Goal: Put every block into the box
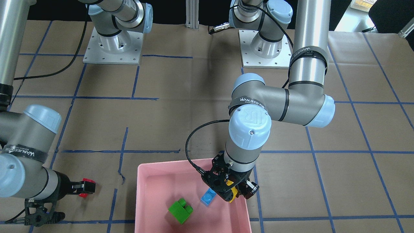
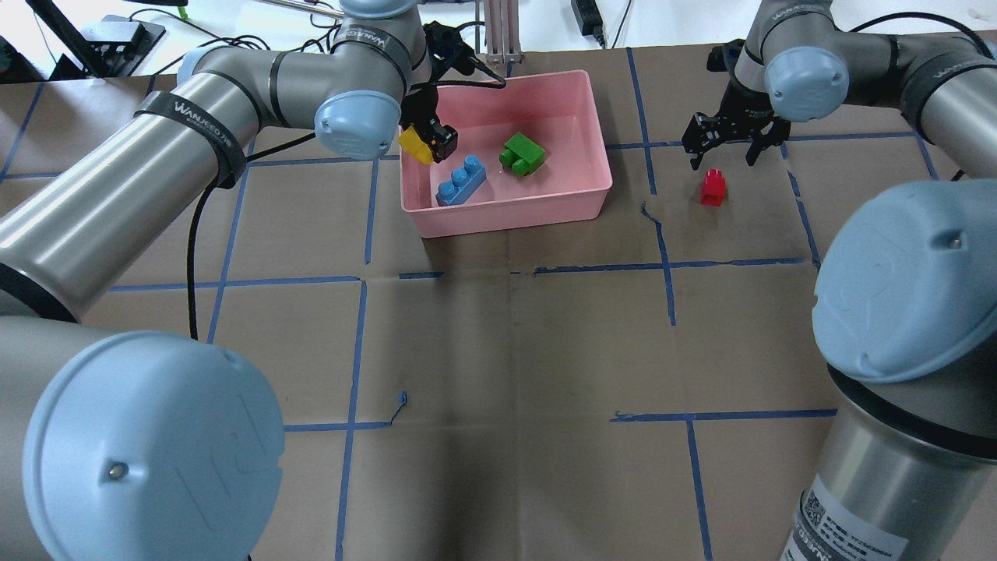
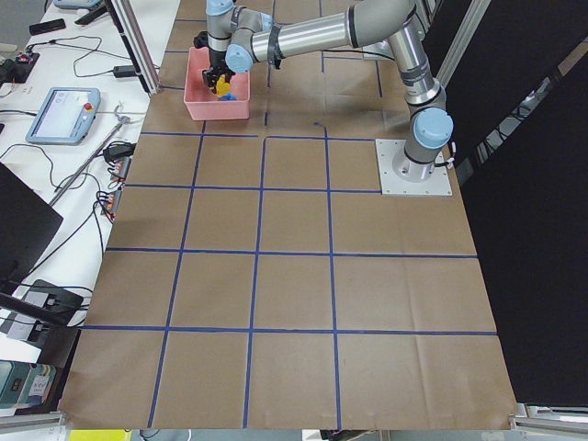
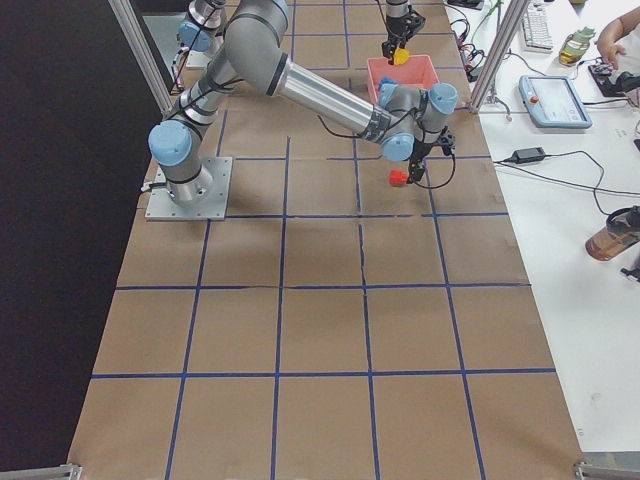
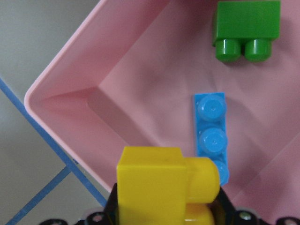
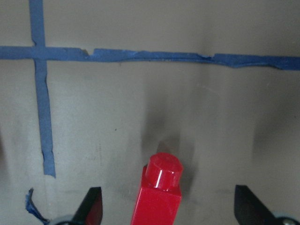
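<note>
Light, stiff and likely slick, the red brick (image 2: 713, 188) suits a squeeze on its 2 flat sides from the wide right pincer (image 2: 726, 148); the left pincer (image 2: 430, 142) holds the yellow brick (image 5: 152, 187).

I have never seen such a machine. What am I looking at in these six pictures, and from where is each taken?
These are two robot arms at a brown table with blue tape lines. One picture faces the robot, one looks over its shoulders, two look from the table's ends, and two come from wrist cameras. The left claw holds a yellow brick above the edge of a pink box. A green brick and a blue brick lie inside it. The right claw is open over a red brick, which stands on the table outside the box.
</note>
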You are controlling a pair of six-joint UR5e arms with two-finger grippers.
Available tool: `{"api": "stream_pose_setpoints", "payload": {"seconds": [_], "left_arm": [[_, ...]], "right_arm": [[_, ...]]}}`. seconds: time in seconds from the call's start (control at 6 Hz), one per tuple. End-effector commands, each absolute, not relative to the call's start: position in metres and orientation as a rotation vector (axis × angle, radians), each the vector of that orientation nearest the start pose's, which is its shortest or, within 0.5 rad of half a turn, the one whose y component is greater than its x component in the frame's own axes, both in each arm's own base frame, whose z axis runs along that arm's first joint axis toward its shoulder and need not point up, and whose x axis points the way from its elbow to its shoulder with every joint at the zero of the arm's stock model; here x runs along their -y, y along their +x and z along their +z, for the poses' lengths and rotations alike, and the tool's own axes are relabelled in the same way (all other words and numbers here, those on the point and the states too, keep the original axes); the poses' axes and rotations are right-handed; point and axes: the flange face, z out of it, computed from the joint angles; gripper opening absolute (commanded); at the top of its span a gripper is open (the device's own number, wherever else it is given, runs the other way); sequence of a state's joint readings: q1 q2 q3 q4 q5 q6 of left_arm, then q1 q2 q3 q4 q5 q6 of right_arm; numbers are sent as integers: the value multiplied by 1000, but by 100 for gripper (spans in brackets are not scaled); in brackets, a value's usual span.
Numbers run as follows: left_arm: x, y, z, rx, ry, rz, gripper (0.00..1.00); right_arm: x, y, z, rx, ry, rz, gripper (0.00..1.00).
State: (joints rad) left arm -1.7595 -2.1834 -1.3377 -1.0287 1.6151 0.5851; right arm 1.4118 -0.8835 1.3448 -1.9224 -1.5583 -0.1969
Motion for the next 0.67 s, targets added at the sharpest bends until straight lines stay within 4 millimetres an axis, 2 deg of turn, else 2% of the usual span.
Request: {"api": "stream_pose_setpoints", "payload": {"seconds": [0.0, 0.17, 0.33, 0.5], "left_arm": [[682, -271, 285, -2829, 1161, -229, 98], [666, -272, 314, -2839, 1166, -190, 98], [638, -260, 355, -2883, 1082, -139, 98], [612, -249, 377, -2948, 913, -122, 98]], "right_arm": [[713, 20, 186, -3095, -36, 228, 76], [712, 21, 185, -3094, -48, 228, 64], [713, 21, 188, -3096, -58, 222, 49], [717, 19, 195, -3114, -65, 201, 39]]}}
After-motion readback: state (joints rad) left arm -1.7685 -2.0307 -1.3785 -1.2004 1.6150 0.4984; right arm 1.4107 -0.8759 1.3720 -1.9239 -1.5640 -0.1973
